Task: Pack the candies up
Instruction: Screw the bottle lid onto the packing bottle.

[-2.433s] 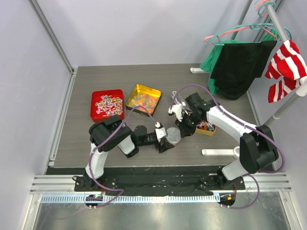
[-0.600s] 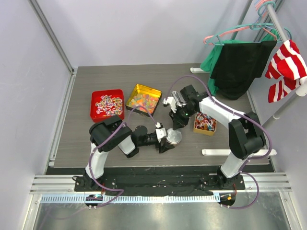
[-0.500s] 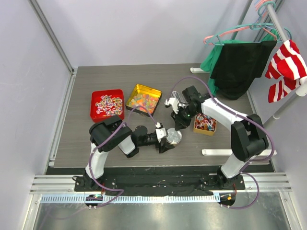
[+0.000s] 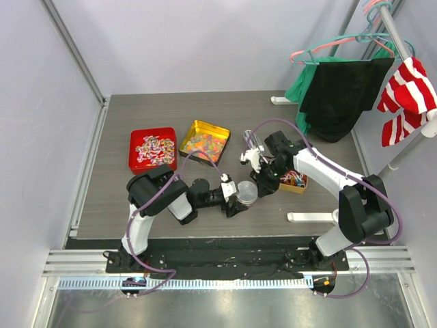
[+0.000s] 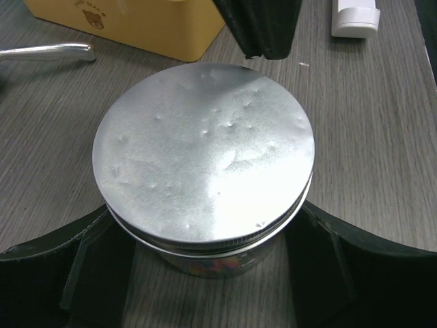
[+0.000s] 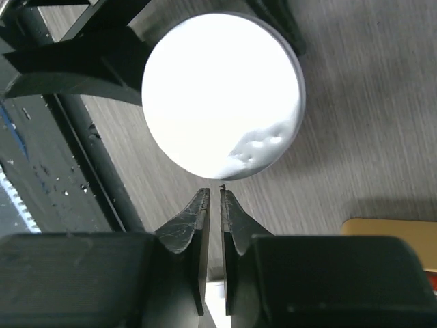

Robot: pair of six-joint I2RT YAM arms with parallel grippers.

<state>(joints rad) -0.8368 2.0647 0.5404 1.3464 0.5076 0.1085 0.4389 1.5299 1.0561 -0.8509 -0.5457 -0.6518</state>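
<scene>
Two open containers at the far left of the desk (image 4: 136, 109) hold loose candies (image 4: 154, 148): wrapped ones in the red tray (image 4: 132, 154), glossy gummies in the yellow tin (image 4: 184, 140). Both look well stocked, so plenty seems left to pack. More sweets sit in the small yellow box (image 5: 136, 24), just right of the jar (image 4: 246, 192).

The jar stands near the desk's middle with its silver lid (image 5: 203, 154) on. The left end effector (image 4: 239, 197) is clamped on the jar's sides. The right end effector (image 6: 213, 195) hovers just beside the lid's rim, its fingers almost together with only a slit between them and nothing held.

My read is that one jar is filled and capped. I can't tell whether the lid is screwed down or only resting.

The left wrist view shows a strip of coloured candies through the jar wall under the lid, which the top view misses. The right wrist view gives the finger slit clearly, but the lid is blown out white there. Only the top view shows the tray and tin.
</scene>
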